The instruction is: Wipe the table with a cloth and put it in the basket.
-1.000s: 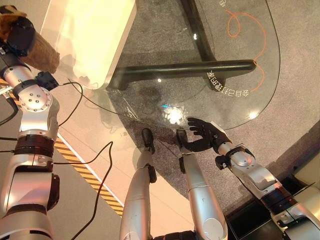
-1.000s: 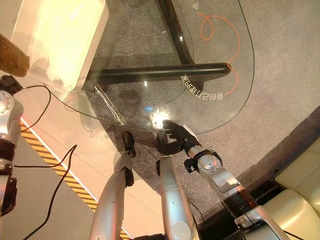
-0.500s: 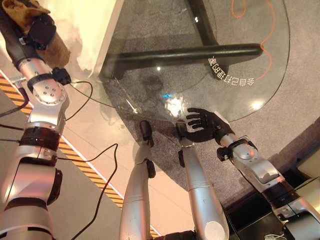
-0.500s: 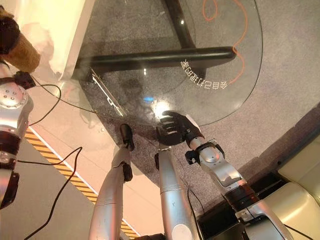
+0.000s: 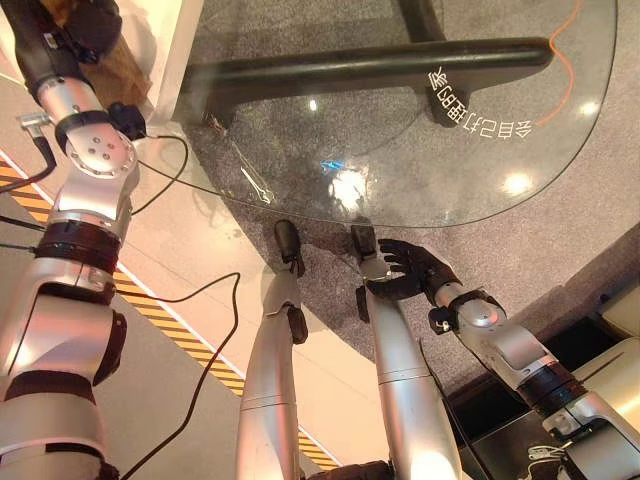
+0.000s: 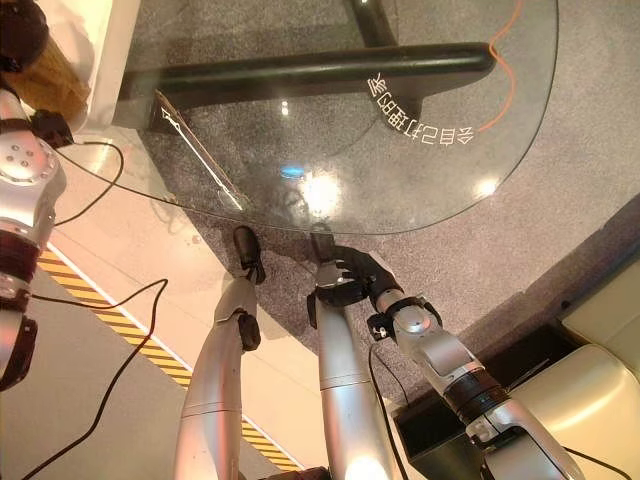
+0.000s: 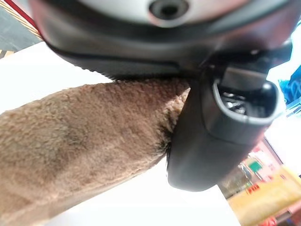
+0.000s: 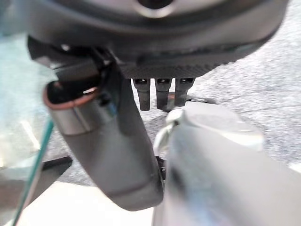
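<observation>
Brown fuzzy cloth [image 7: 80, 141] sits clamped in your left hand [image 7: 221, 127], up beside the white basket [image 5: 185, 40]. Your right hand [image 5: 410, 272] hangs with fingers spread, near the glass table [image 5: 480, 170] edge.

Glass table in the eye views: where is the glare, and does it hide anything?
Left eye view: bright ceiling-light spots sit on the glass table near its front edge, hiding nothing; right eye view: the same spots above the right hand, which is open below the edge; left wrist view: white background washed out behind the brown cloth in the left hand.
</observation>
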{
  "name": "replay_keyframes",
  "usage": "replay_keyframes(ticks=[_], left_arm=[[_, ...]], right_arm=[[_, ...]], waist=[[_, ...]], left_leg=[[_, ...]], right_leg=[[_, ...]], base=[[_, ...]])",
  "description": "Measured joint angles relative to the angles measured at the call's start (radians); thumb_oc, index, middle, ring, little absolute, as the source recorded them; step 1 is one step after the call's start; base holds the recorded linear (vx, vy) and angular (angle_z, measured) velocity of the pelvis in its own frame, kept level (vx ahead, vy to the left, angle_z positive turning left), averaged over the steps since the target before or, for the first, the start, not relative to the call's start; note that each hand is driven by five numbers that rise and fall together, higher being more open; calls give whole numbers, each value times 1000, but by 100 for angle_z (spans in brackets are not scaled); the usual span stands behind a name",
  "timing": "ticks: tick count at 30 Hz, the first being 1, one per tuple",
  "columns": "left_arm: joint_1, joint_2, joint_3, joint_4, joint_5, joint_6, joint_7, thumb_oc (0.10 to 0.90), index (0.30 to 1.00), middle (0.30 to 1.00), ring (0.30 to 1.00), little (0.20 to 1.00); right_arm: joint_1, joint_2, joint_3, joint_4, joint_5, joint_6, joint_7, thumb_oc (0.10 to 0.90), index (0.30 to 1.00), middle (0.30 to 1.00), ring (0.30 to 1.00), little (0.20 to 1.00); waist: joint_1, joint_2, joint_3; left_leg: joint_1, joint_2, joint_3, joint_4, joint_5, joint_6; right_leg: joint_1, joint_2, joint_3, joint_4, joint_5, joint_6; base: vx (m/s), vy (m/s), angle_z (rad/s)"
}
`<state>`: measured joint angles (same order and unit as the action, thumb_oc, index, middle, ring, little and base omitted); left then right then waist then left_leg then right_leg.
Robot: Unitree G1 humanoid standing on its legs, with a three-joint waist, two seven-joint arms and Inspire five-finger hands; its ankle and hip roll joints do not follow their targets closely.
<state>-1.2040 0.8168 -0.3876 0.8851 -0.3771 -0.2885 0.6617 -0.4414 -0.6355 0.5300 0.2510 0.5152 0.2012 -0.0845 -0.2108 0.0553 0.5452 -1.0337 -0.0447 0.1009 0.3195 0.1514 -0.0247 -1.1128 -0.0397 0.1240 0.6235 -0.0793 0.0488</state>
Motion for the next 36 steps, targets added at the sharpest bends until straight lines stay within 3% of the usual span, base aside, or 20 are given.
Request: replay_keyframes(ticks=[2, 4, 5, 16, 36], left_arm=[[-15, 0, -6, 6, 0, 6, 0, 100, 300, 300, 300, 200], [-40, 6, -17, 8, 0, 24, -2, 251, 429, 429, 429, 351], [-61, 12, -31, 12, -1, 37, -11, 800, 900, 900, 900, 900], [-127, 17, -103, 43, -1, 70, -108, 800, 900, 900, 900, 900], [-123, 19, -100, 39, -1, 63, -61, 800, 900, 900, 900, 900]], right_arm=[[-2, 0, -1, -5, 9, -14, 0, 800, 900, 900, 900, 900], [-18, -1, 0, -6, 28, -16, -1, 800, 900, 900, 900, 900], [-25, -1, -1, -6, 38, -17, -2, 800, 900, 900, 900, 900], [-38, -5, 3, -26, 77, -22, -7, 800, 900, 900, 900, 900], [-37, -5, 6, -35, 77, -25, -28, 800, 900, 900, 900, 900]], waist=[[1, 0, 0], [0, -1, 0], [0, -1, 0], [-14, -1, -1], [-15, -2, -1]], left_leg=[[-7, 0, 0, 3, 0, 0], [-27, 1, -1, 16, -3, 2], [-38, 1, -1, 21, -3, 2], [-69, 1, 0, 51, -16, 14], [-68, 0, 2, 57, -16, 15]], right_leg=[[-7, 0, 0, 1, 0, 0], [-25, 0, -3, 5, 0, 0], [-33, 0, -3, 7, 0, 1], [-45, 0, -1, 2, 6, 13], [-44, 0, 4, 2, 9, 17]], base=[[42, -19, 1], [37, -26, 1], [0, 0, 0], [5, -14, 0], [0, 0, 0]])
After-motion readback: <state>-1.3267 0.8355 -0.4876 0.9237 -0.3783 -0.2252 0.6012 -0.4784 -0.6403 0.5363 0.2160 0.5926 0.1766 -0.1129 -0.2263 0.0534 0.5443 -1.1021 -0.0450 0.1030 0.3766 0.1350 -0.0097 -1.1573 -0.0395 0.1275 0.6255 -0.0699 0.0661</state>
